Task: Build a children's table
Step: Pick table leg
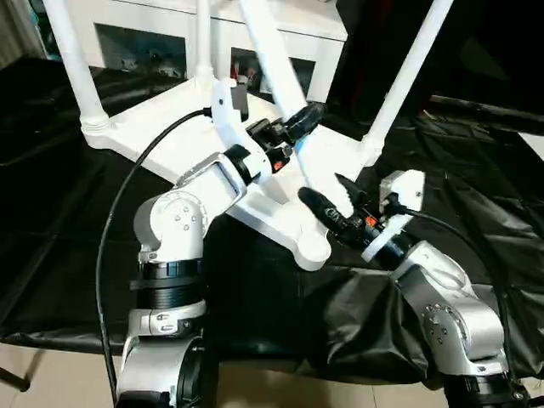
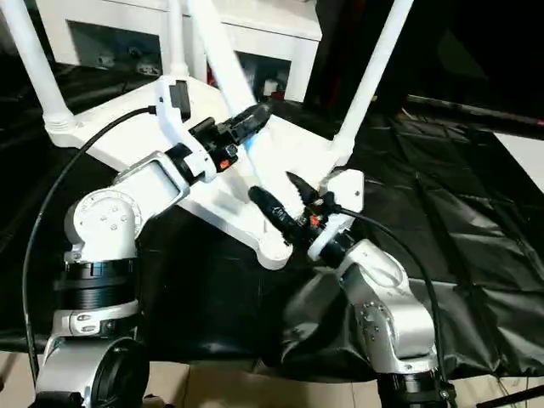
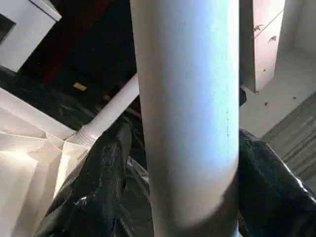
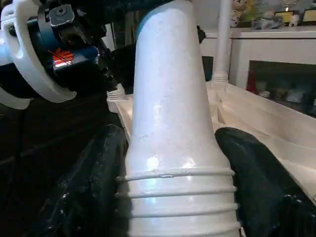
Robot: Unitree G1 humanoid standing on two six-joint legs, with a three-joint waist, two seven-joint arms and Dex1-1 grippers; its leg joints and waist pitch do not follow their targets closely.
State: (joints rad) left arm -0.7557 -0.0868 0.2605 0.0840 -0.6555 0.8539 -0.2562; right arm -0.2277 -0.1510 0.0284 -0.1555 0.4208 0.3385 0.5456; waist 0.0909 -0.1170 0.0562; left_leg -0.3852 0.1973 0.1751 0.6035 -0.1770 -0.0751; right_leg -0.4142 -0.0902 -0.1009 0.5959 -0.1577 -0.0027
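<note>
The children's table lies upside down on black cloth, its white ribbed underside (image 1: 140, 127) facing up. Three white legs (image 1: 72, 59) stand upright in corner sockets. A fourth leg (image 1: 272, 51) leans over the near corner socket (image 1: 310, 251), and both grippers hold it. My left gripper (image 1: 304, 119) is shut around its shaft, black fingers (image 3: 98, 168) pressed to each side of the tube (image 3: 187, 123). Lower down, my right gripper (image 1: 331, 194) is shut on the ribbed thick end (image 4: 173, 148), with a finger (image 4: 94, 187) on either side.
A white cabinet (image 1: 127, 25) with glass doors stands close behind the table. Crinkled black cloth (image 1: 68, 212) covers the floor, bunched up under my right forearm (image 1: 442, 306). A black cable (image 1: 119, 212) loops beside my left arm.
</note>
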